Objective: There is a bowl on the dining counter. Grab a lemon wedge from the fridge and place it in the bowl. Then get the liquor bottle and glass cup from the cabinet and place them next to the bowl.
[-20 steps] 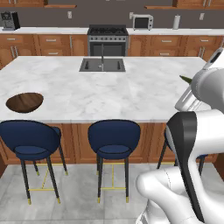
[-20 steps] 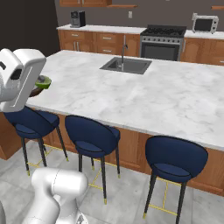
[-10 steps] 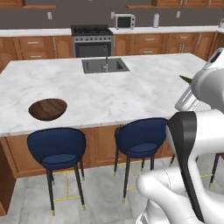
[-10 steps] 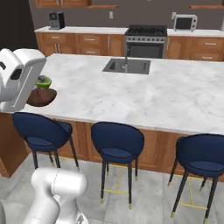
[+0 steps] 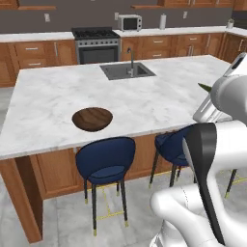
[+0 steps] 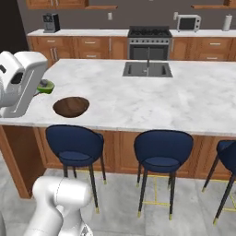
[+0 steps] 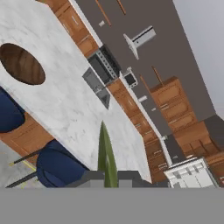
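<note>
Well short of the bowl [image 7: 22, 64], fingers [image 7: 89, 177] pinch the lemon wedge [image 7: 106, 157]; letting go now likely drops it outside

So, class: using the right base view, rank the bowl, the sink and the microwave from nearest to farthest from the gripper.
1. Bowl: on the dining counter, just right of the gripper holding the lemon wedge.
2. Sink: mid-counter, farther back.
3. Microwave: on the back wall counter, far right.

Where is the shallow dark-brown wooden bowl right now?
The shallow dark-brown wooden bowl sits empty on the white marble dining counter, near its front edge above a navy stool in the left base view, well short of the sink.
</note>
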Controlling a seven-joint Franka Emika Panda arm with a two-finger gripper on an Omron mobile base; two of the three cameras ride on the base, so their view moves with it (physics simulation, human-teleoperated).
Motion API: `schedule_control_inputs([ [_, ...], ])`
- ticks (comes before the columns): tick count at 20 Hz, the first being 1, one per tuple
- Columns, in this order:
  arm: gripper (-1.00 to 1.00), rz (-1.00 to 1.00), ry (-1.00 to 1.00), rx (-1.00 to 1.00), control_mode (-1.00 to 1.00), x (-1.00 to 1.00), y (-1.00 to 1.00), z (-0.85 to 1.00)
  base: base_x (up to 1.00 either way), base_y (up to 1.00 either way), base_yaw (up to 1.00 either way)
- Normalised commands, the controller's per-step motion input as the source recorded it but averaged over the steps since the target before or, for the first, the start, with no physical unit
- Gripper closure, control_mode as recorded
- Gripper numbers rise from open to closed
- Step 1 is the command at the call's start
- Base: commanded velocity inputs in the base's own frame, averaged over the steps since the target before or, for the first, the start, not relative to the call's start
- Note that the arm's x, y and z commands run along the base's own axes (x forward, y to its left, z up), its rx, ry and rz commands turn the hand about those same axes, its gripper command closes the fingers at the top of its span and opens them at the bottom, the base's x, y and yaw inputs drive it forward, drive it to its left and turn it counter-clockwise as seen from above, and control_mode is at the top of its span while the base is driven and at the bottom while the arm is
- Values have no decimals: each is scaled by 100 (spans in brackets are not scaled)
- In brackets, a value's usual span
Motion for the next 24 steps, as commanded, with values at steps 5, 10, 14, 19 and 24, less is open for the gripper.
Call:
schedule_control_inputs([
  [5, 100, 0, 0, 0, 100, 0, 0, 0, 16, 63, -8],
  [10, 100, 0, 0, 0, 100, 0, 0, 0, 57, 30, 0],
  [14, 100, 0, 0, 0, 100, 0, 0, 0, 55, 39, 4],
  [19, 100, 0, 0, 0, 100, 0, 0, 0, 39, 63, 6],
  [24, 100, 0, 2, 0, -100, 30, 21, -6, 31, 37, 2],
])
